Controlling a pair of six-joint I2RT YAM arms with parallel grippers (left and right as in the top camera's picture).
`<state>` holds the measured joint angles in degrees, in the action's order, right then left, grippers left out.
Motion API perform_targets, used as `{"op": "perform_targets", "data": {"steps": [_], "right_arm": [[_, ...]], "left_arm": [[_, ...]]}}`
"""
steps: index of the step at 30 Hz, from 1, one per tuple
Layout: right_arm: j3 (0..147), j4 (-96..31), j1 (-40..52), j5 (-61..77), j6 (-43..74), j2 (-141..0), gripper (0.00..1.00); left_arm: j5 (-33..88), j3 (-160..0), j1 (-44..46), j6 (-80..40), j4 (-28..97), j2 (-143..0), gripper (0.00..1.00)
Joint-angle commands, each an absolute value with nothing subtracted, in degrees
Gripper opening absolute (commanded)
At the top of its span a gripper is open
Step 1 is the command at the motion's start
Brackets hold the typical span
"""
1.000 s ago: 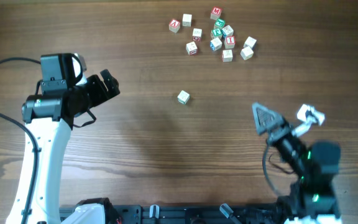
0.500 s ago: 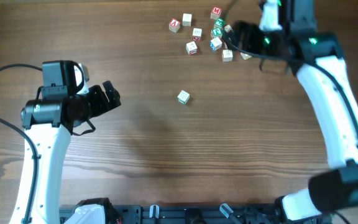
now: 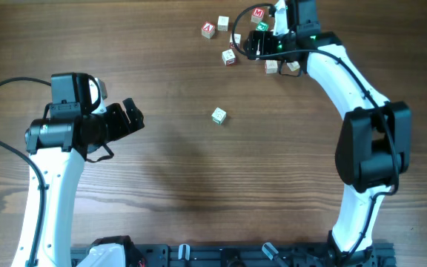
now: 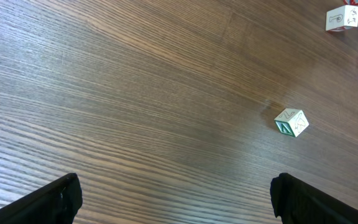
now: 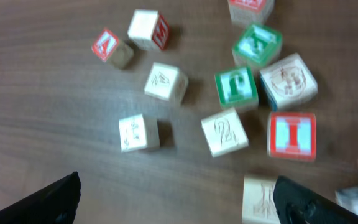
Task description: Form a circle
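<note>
- Green-faced cubes of the circle (image 5: 235, 87) sit tightly grouped on the table (image 5: 55, 93).
- Right jaws hover over them, wide open, empty.
- Left jaws gape too, well apart from a lone cube (image 4: 291, 122).

Soft, even light from above fell on the wooden table (image 3: 199, 185), leaving only faint shadows and no glare; the overhead and left wrist views were sharp, while the right wrist view was blurred, its letter cubes (image 5: 237, 87) soft-edged and slightly smeared
</note>
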<state>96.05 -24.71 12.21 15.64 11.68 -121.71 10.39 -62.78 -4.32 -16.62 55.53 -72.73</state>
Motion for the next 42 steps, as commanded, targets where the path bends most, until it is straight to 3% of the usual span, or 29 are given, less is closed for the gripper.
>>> {"op": "perform_targets", "data": {"steps": [1,6,15,24,29,42], "right_arm": [[96.82,-21.12,13.52,12.80,7.14,-123.90,0.99],[96.82,-14.92,13.72,12.91,5.80,-129.08,0.99],[96.82,-10.72,13.98,12.84,5.52,-135.28,0.88],[96.82,-9.89,14.39,8.32,5.78,-136.14,0.43],[99.81,-11.68,14.41,8.32,6.20,-135.00,0.26],[104.31,-44.07,15.86,9.74,3.20,-115.66,0.22]], "left_arm": [[10.46,-62.46,-4.62,-15.42,55.57,-72.01,1.00],[10.46,-62.46,-4.62,-15.42,55.57,-72.01,1.00],[10.44,-62.46,-4.62,-15.42,55.57,-72.01,1.00],[10.44,-62.46,-4.62,-15.42,55.57,-72.01,1.00],[10.46,-62.46,-4.62,-15.42,55.57,-72.01,1.00],[10.46,-62.46,-4.62,-15.42,55.57,-72.01,1.00]]}}
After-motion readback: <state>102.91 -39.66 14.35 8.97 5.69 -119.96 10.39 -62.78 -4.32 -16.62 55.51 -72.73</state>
